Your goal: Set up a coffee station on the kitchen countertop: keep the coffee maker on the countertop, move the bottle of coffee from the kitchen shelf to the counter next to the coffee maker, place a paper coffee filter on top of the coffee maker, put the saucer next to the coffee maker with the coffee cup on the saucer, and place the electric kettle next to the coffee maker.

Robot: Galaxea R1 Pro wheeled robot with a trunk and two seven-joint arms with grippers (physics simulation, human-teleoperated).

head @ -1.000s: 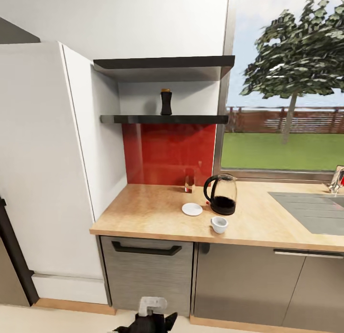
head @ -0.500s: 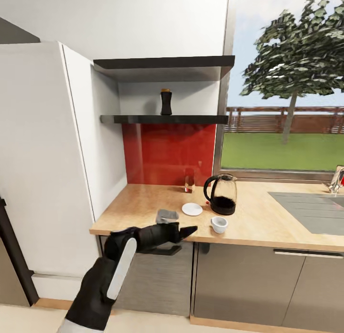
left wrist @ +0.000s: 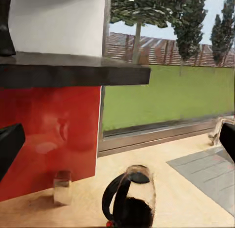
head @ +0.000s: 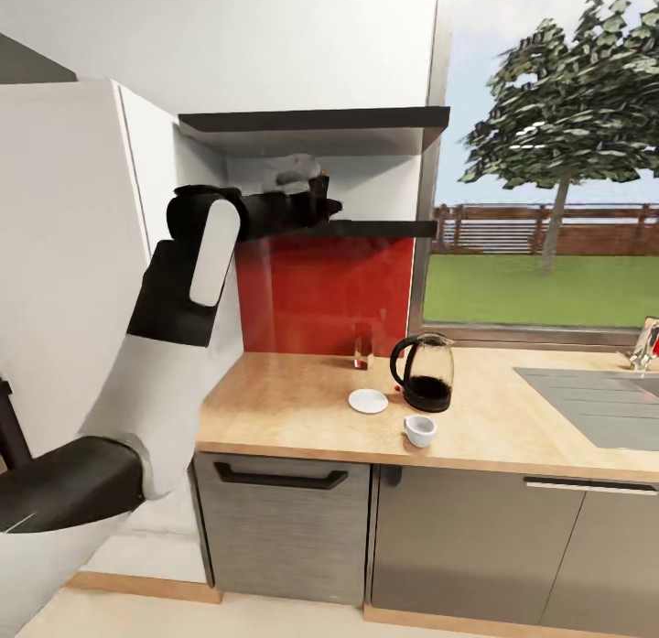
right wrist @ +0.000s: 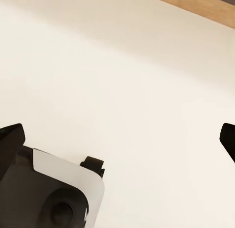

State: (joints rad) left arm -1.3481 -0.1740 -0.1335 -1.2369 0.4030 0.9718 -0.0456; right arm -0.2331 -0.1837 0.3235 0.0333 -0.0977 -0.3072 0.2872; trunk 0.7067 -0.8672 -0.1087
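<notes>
The dark bottle of coffee [left wrist: 5, 27] stands on the black lower shelf [head: 384, 228]; in the head view my raised left arm covers it. My left gripper [head: 322, 203] is up at shelf height right by the bottle, jaws wide open, with the bottle off to one side of the fingers in the left wrist view. On the wooden countertop [head: 284, 400] stand a glass electric kettle [head: 426, 373], a white saucer [head: 368, 401] and a white coffee cup [head: 420, 429], each apart from the others. My right gripper [right wrist: 117, 139] hangs open over the pale floor.
A small clear glass item [head: 363, 350] stands against the red backsplash. A tall white cabinet [head: 82, 299] borders the counter on the left. A sink [head: 595, 405] and a faucet [head: 645, 345] lie to the right. A second shelf [head: 311, 121] hangs above the bottle.
My left arm has swung up from below the counter edge to shelf height, and its gripper now reaches the bottle. The things on the counter have not moved.
</notes>
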